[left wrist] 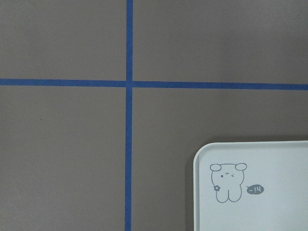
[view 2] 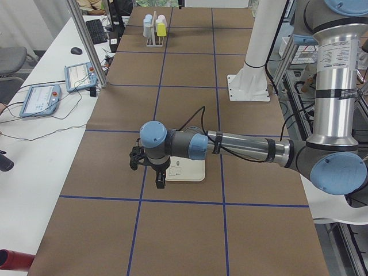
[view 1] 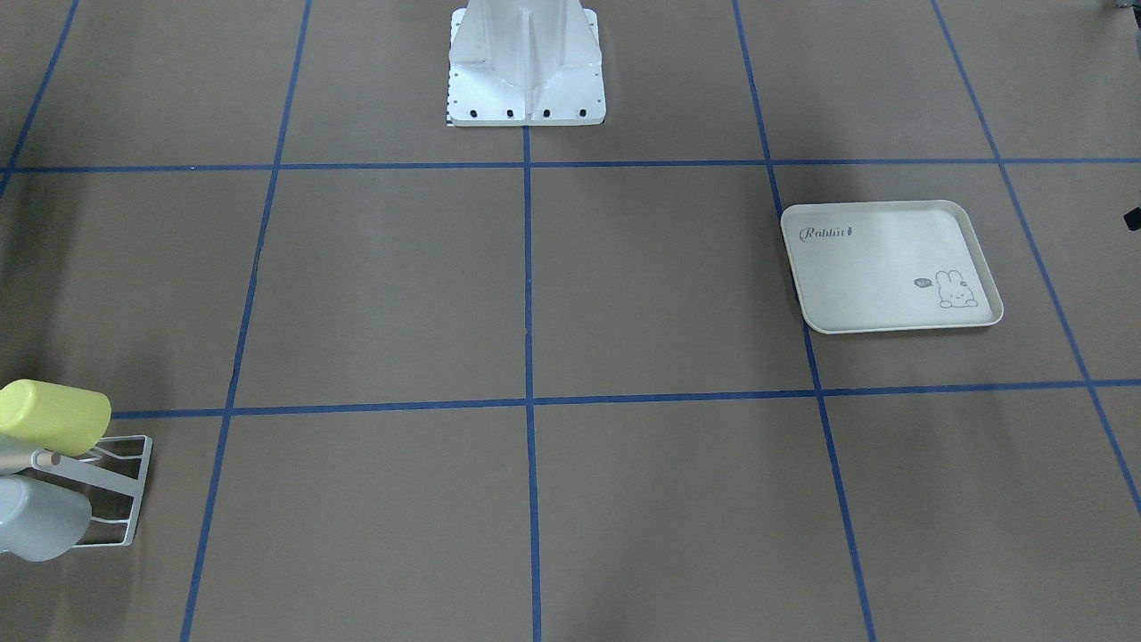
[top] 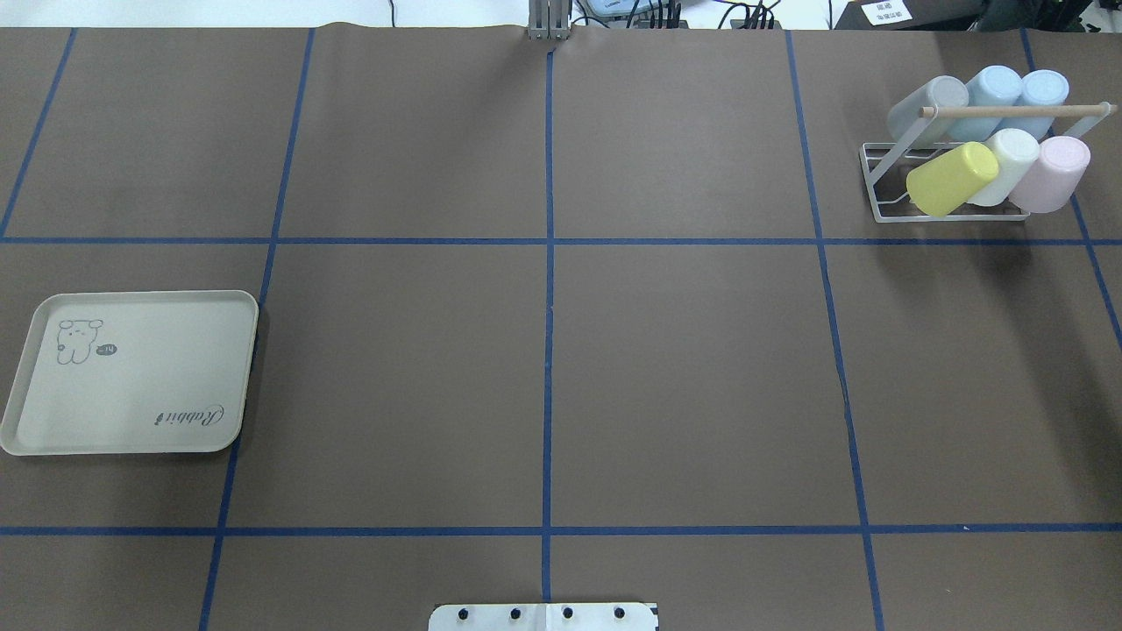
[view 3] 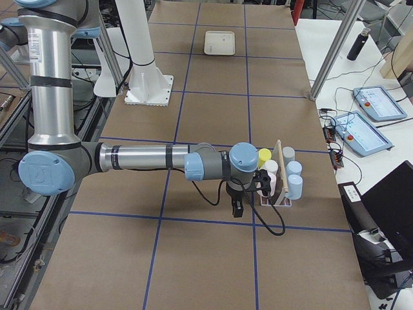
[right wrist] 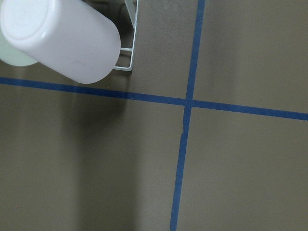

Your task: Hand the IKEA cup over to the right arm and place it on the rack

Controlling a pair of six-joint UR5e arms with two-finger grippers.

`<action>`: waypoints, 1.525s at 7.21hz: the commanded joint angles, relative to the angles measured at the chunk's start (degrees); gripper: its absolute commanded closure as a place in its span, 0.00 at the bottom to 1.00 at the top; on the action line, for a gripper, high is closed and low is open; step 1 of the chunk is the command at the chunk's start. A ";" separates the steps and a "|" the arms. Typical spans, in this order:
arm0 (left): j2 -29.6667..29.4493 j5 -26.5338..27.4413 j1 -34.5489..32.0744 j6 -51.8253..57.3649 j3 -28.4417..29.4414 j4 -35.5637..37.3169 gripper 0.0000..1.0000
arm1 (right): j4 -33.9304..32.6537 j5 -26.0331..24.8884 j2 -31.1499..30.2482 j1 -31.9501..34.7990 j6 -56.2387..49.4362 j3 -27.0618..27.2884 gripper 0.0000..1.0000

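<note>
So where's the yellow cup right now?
In the overhead view the yellow cup sits tilted on the white wire rack at the far right of the table, leftmost of the near row, beside a cream cup.

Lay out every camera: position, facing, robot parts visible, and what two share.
Overhead: behind the robot, looking forward and down; rabbit tray left, rack far right; pedestal plate only.
Front-facing: across the table, facing the pedestal; no arm.
Exterior left: table's left end; near left arm by the tray.
Exterior right: right end; near right arm beside the rack.
Left wrist: straight down at the tray's corner; no fingers.
Right wrist: down past a pale cup; no fingers.
Overhead and front-facing share tray and rack.
</note>
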 commanded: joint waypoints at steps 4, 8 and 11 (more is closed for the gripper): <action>4.64 0.62 -0.01 0.37 -4.58 -0.52 0.00 | -1.19 -6.00 0.19 -0.07 0.10 1.55 0.01; 4.38 1.86 -0.01 -0.33 -4.50 -0.52 0.00 | -1.18 -4.25 -0.34 -0.07 0.01 2.95 0.01; 4.64 2.21 -1.24 -0.33 -6.61 -0.52 0.00 | -1.18 -3.89 0.45 -0.07 0.01 2.95 0.01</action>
